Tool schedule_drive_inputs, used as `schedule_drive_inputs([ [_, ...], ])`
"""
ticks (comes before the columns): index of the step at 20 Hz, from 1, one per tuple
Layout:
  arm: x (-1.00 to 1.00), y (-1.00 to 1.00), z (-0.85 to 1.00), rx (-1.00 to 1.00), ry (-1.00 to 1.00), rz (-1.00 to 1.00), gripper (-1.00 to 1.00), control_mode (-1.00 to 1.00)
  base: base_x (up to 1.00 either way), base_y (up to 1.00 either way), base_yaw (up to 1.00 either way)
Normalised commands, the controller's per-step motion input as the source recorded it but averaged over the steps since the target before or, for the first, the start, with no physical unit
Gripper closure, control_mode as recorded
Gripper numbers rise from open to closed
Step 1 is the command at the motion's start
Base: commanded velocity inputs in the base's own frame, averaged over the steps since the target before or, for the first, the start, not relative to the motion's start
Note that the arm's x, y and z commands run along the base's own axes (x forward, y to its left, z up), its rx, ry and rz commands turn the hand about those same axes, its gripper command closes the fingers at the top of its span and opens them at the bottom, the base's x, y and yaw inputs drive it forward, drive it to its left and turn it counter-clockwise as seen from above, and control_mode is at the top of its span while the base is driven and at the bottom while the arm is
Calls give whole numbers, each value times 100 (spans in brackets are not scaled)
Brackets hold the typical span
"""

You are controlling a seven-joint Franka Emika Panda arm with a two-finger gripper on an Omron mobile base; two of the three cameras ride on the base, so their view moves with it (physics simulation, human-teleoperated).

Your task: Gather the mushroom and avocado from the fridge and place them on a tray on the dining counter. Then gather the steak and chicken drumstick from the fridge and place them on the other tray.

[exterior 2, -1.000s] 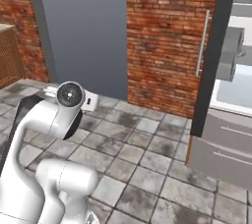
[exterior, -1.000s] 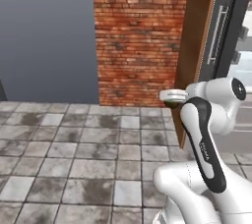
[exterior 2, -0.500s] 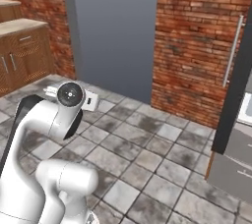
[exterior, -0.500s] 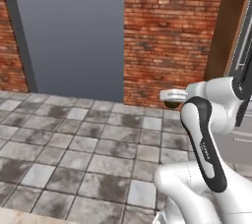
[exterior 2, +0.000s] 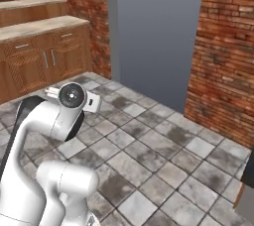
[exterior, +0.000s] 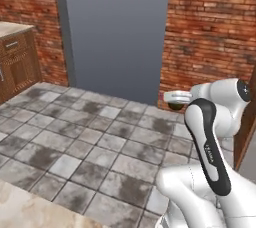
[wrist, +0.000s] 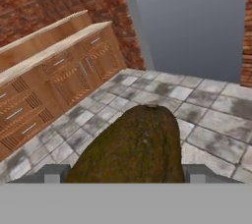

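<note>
A dark brown-green avocado (wrist: 133, 144) sits between my fingertips (wrist: 54, 173) in the hand view, and my gripper (wrist: 125, 173) is shut on it. From the left base view the gripper (exterior: 175, 98) is held out level in front of the arm, with the dark avocado (exterior: 175, 106) just under the hand. In the right base view the hand (exterior 2: 92, 102) pokes out beside the arm's round joint. Only the fridge's edge shows at the far right; both trays, the mushroom, the steak and the chicken drumstick are out of view.
Wooden cabinets with a beige top (exterior 2: 39, 56) (exterior: 15, 57) (wrist: 59, 70) line the left side. Ahead are a tall grey panel (exterior: 115, 32) and a brick wall (exterior: 210, 37). Grey floor tiles (exterior 2: 149, 150) lie open in front. A beige counter corner (exterior: 30, 212) shows at lower left.
The whole picture has swung: the base has turned, so the fridge slid off to the right and the wooden cabinets came in on the left. The gripper keeps the avocado.
</note>
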Motion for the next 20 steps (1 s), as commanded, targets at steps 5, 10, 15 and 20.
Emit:
schedule_drive_inputs([
  [5,0,0,0,0,0,0,100,100,32,10,50],
  [10,0,0,0,0,0,0,100,100,14,-13,39],
  [15,0,0,0,0,0,0,100,100,0,-37,33],
  [20,0,0,0,0,0,0,100,100,17,-32,33],
])
